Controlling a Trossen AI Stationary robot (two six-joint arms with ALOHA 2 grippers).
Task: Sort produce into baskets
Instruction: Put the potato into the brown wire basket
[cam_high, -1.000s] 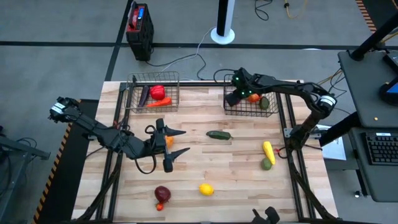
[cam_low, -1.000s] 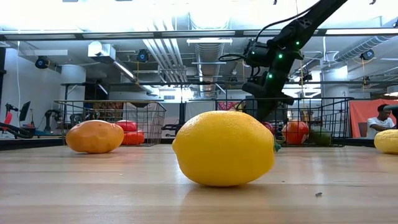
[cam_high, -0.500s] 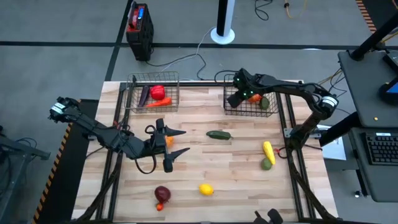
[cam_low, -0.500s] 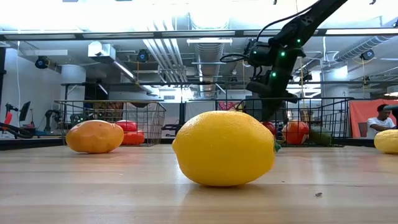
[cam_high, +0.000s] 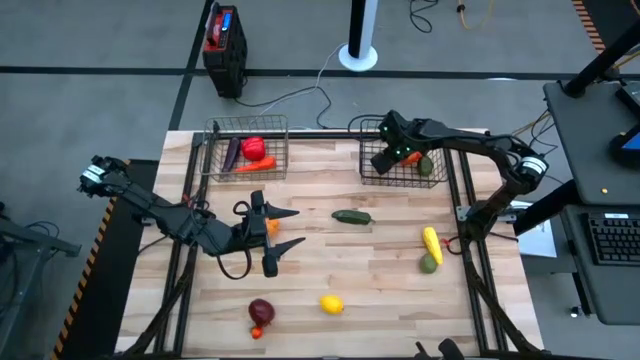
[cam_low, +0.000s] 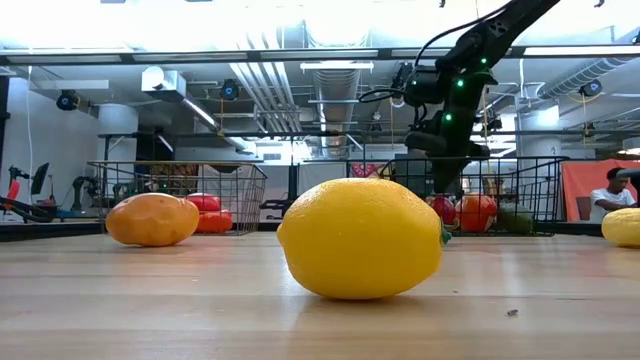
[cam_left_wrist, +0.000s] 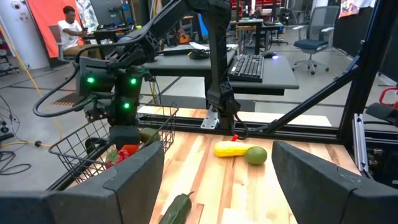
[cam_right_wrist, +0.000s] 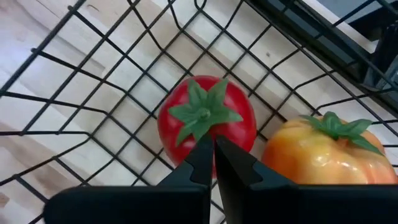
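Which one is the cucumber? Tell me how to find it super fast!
Start at the wooden table and find the two wire baskets at its far edge. The cucumber lies on the bare wood between them, a little nearer, about mid-table. It is the only long, dark green piece; the yellow squash to its right is long too, but bright yellow.

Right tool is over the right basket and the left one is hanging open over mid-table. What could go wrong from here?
1. The shut right tool hangs just above the red tomato inside the right basket; moving sideways could snag the wire wall.
2. The open left tool hangs well above an orange piece; a careless descent may knock it away.
3. The lemon could roll if bumped.
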